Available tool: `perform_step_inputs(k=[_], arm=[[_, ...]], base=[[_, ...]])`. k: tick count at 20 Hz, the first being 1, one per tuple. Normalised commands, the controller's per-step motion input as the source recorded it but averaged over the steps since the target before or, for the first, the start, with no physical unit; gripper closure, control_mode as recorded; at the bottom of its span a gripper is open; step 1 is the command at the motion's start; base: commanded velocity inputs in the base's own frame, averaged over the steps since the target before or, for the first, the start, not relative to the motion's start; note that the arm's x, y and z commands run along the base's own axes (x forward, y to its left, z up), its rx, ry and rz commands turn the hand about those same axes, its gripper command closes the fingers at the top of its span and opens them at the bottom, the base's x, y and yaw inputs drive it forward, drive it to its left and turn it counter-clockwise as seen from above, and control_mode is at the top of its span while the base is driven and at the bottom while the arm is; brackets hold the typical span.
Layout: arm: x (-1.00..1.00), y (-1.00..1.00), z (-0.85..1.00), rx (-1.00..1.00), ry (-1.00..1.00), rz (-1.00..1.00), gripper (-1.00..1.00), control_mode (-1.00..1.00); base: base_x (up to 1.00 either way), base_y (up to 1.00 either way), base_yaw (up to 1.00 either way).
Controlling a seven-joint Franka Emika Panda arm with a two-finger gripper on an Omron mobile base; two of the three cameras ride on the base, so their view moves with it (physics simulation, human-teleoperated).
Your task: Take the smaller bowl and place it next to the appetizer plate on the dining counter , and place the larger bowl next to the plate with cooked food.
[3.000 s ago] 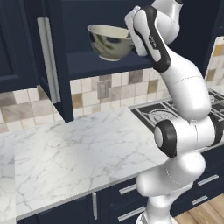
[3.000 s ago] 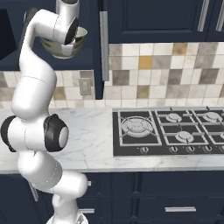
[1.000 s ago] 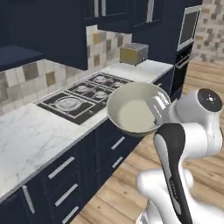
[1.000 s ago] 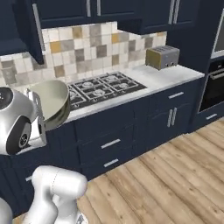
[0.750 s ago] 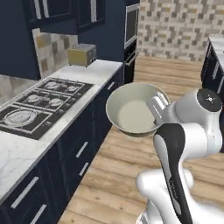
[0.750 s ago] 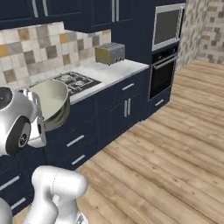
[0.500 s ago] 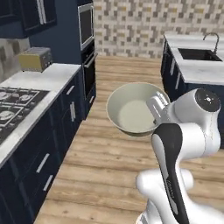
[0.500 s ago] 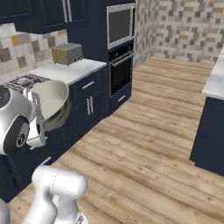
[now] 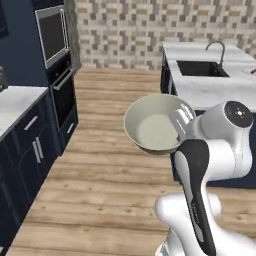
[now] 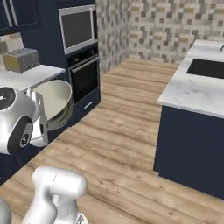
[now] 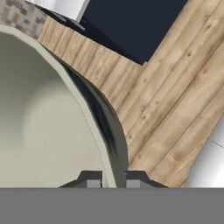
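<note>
The gripper [image 11: 113,180] was clamped on the thin rim of the larger bowl [image 9: 155,127], one dark fingertip inside the wall and one outside. The bowl, held up in the air over the plank wood floor [image 9: 110,165], was wide and deep, with a smooth matte cream inside and a darker, glossy outer wall in the hand view. Beyond it stood the dining counter [image 9: 220,85], a white grey-veined marble slab on a navy base, with a black sink [image 9: 202,68] and curved tap [image 9: 216,47].
</note>
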Motion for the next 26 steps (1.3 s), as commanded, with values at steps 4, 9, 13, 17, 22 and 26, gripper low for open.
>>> perform_step_inputs(k=[4, 9, 13, 17, 22, 26], arm=[[0.00, 0.00, 0.00, 0.00, 0.00, 0.00, 1.00, 1.00], [0.00, 0.00, 0.00, 0.00, 0.00, 0.00, 1.00, 1.00], [0.00, 0.00, 0.00, 0.00, 0.00, 0.00, 1.00, 1.00], [0.00, 0.00, 0.00, 0.00, 0.00, 0.00, 1.00, 1.00], [0.00, 0.00, 0.00, 0.00, 0.00, 0.00, 1.00, 1.00], [0.00, 0.00, 0.00, 0.00, 0.00, 0.00, 1.00, 1.00]], base=[[0.25, -1.00, -0.41], [0.17, -1.00, -0.52], [0.32, -1.00, -0.59], [0.44, -1.00, -0.57], [0.62, -1.00, -0.54], [1.00, -1.00, -0.24]])
